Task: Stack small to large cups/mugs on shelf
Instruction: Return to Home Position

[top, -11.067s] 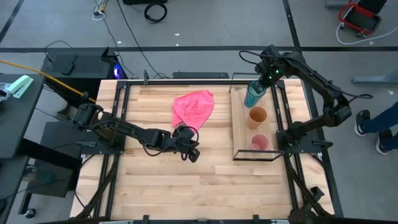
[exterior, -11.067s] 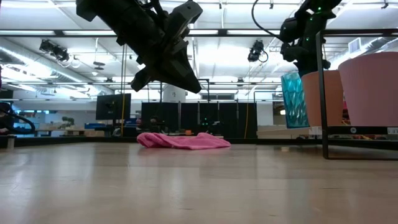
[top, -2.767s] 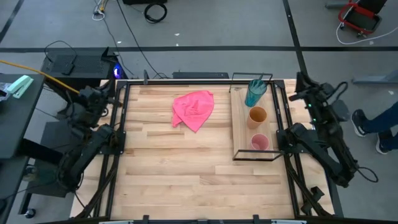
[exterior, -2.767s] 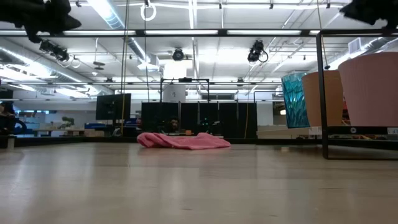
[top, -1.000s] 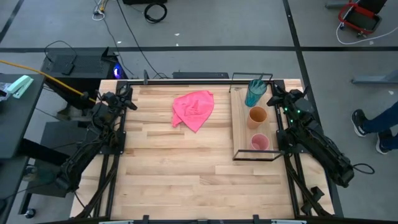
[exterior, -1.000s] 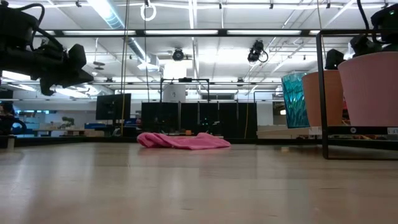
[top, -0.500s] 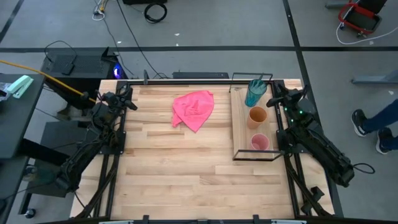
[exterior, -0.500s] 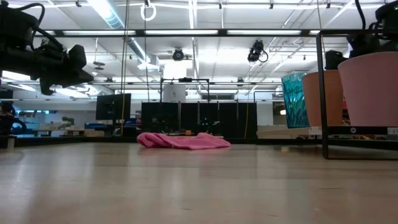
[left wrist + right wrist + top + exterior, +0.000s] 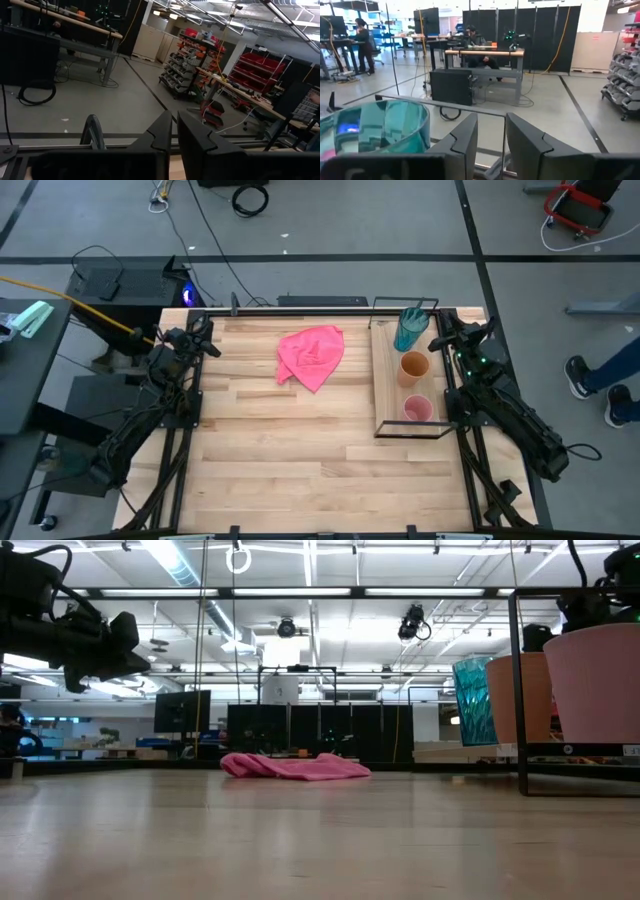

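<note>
1. The shelf [image 9: 388, 395] lies on the right part of the table [image 9: 300, 465]. It runs from the back edge toward the front.
2. Three cups stand upright on it in one line. No cup is inside another.
3. The teal cup [image 9: 408, 330] is at the back end of the shelf. It is the tallest.
4. The orange cup [image 9: 414, 366] is in the middle.
5. The pink cup [image 9: 417, 409] is at the front end. In the low view it looks the biggest, because it is closest to that camera.
6. A pink cloth [image 9: 312, 355] lies crumpled on the table, left of the shelf and apart from it.
7. The left gripper [image 9: 173, 112] is up in the air over the back left corner of the table, far from the cups.
8. Its jaws are pressed almost together, with only a thin slit between them. They hold nothing.
9. The right gripper [image 9: 491, 115] is up in the air just to the right of the shelf, near the teal cup. It does not touch the cup.
10. Its jaws are a little spread, with a clear gap between them. They hold nothing.
11. A person's shoes [image 9: 610, 395] show on the floor, off to the right of the table.
</note>
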